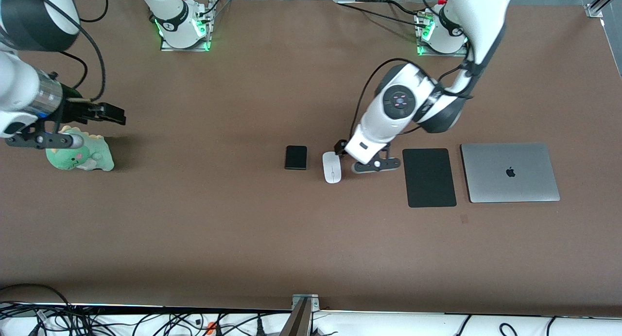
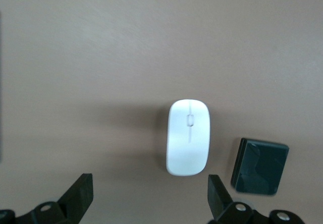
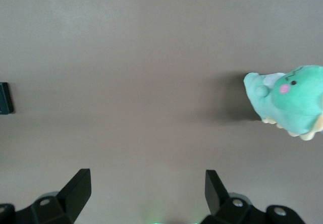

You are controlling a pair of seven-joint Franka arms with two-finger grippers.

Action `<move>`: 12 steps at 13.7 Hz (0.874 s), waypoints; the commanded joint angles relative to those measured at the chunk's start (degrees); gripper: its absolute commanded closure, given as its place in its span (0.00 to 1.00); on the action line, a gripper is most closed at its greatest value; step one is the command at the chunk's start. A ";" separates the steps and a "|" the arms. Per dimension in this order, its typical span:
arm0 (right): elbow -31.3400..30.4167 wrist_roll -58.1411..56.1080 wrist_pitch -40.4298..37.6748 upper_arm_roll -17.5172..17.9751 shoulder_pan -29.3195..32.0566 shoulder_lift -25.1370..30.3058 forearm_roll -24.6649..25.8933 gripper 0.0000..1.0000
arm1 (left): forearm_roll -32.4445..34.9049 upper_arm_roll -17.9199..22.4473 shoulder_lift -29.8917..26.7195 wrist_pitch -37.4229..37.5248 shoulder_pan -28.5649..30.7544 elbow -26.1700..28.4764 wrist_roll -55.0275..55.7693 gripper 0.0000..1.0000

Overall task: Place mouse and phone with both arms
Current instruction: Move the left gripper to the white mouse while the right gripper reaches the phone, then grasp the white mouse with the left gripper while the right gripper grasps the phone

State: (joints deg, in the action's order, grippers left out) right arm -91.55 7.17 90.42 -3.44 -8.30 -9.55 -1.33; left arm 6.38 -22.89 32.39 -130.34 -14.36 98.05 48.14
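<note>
The white mouse lies in the middle of the brown table, with the small black phone beside it toward the right arm's end. My left gripper hovers low just beside the mouse, toward the left arm's end. In the left wrist view it is open and empty, and the mouse and the phone lie outside its fingers. My right gripper is up in the air at the right arm's end, open and empty. The phone's edge shows in the right wrist view.
A large thin black pad and a closed silver laptop lie side by side toward the left arm's end. A green plush dinosaur sits under the right wrist and also shows in the right wrist view.
</note>
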 commanded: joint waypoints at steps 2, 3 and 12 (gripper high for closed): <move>1.02 8.10 2.29 -0.08 -3.90 -3.45 -0.69 0.00 | 6.96 1.70 10.04 0.53 -5.84 -10.40 7.39 0.00; 0.93 10.47 3.26 -0.08 -5.04 -3.89 -0.69 0.00 | 7.41 2.32 11.80 0.44 -7.07 -11.90 8.45 0.00; -0.12 26.75 17.84 -0.17 -12.88 -13.12 0.10 0.00 | 7.68 4.00 15.95 -4.48 -9.02 -12.27 9.25 0.00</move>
State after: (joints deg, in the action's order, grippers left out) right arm -91.85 32.10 105.95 -3.23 -20.29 -21.21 -1.32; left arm 12.31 -19.28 47.68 -134.96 -22.84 87.23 56.12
